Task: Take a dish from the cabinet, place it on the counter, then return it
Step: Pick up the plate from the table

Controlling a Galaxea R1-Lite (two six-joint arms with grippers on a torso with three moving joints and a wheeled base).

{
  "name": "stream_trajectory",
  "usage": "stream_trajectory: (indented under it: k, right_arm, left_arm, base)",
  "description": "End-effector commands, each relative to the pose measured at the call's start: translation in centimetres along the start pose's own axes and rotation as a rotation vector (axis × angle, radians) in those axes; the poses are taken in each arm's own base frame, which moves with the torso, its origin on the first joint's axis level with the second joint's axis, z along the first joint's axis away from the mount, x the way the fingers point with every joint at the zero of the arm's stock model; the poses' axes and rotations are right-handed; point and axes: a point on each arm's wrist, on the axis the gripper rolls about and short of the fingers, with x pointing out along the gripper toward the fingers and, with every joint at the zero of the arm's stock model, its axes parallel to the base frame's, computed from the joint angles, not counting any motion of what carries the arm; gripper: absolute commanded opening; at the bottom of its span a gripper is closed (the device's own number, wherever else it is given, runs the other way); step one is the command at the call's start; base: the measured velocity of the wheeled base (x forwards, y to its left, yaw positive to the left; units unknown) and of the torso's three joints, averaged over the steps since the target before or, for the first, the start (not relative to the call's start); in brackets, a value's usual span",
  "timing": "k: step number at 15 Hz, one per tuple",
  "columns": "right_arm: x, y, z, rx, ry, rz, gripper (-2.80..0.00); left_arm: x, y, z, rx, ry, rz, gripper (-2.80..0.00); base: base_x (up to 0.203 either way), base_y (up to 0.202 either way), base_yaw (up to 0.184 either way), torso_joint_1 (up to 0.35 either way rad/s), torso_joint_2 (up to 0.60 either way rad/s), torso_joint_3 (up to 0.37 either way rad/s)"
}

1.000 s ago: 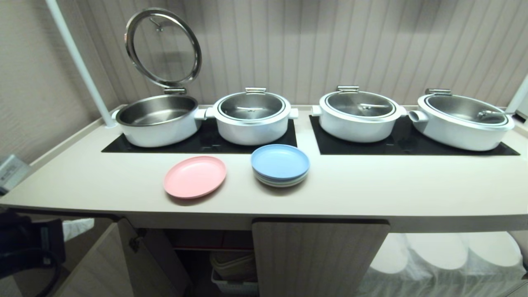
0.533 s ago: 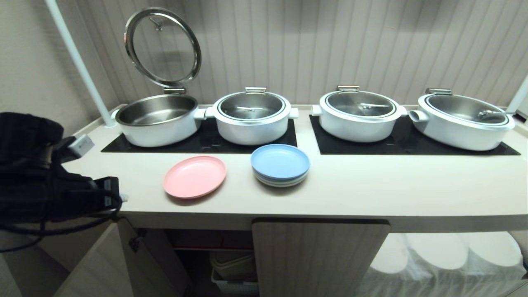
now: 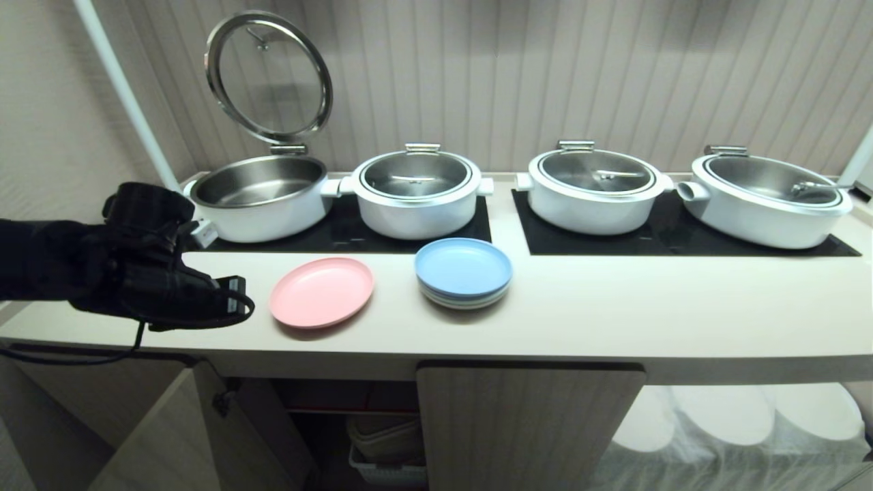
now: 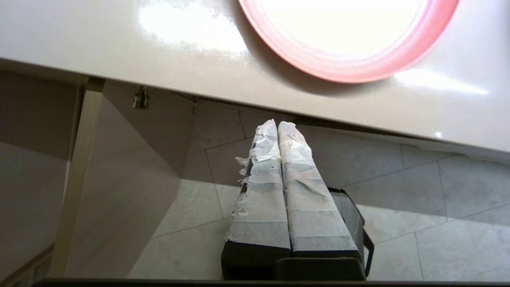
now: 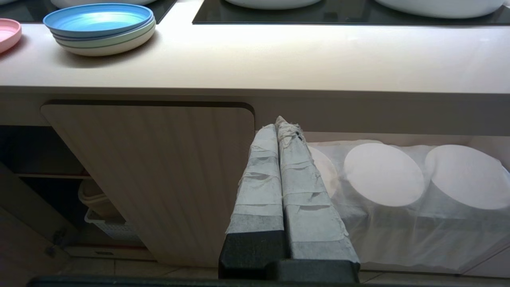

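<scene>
The counter (image 3: pixel 614 307) carried the pink dish (image 3: pixel 322 292), lying flat just beside the blue-topped plate stack (image 3: pixel 464 273). The cabinet (image 3: pixel 204 423) door below hung open. The left gripper (image 3: pixel 235 303), fingers pressed together and empty, hovered near the dish; returning it looked next, needing the fingers spread first.

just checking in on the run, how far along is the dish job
Done: the pink plate lies flat on the counter, beside the blue-topped stack. In hand: the left gripper, shut and empty, hovers just left of the plate. Left: grasping it and returning it to the cabinet, whose left door stands open.
</scene>
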Motion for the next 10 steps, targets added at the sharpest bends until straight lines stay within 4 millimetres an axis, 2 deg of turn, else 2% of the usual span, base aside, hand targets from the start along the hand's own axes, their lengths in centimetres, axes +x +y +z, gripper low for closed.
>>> stream_trajectory:
  k: [1, 10]
  right_arm:
    - [0.0, 0.0, 0.0, 0.000, -0.001, 0.000, -2.80]
    - [0.0, 0.0, 0.0, 0.000, 0.000, 0.000, -2.80]
  left_arm:
    - [2.1, 0.4, 0.3, -0.010, 0.038, 0.014, -2.80]
    - [4.9, 0.2, 3.2, -0.022, 0.003, 0.006, -2.80]
  base:
    - [0.000, 0.000, 0.000, 0.000, 0.00, 0.000]
    - [0.000, 0.000, 0.000, 0.000, 0.00, 0.000]
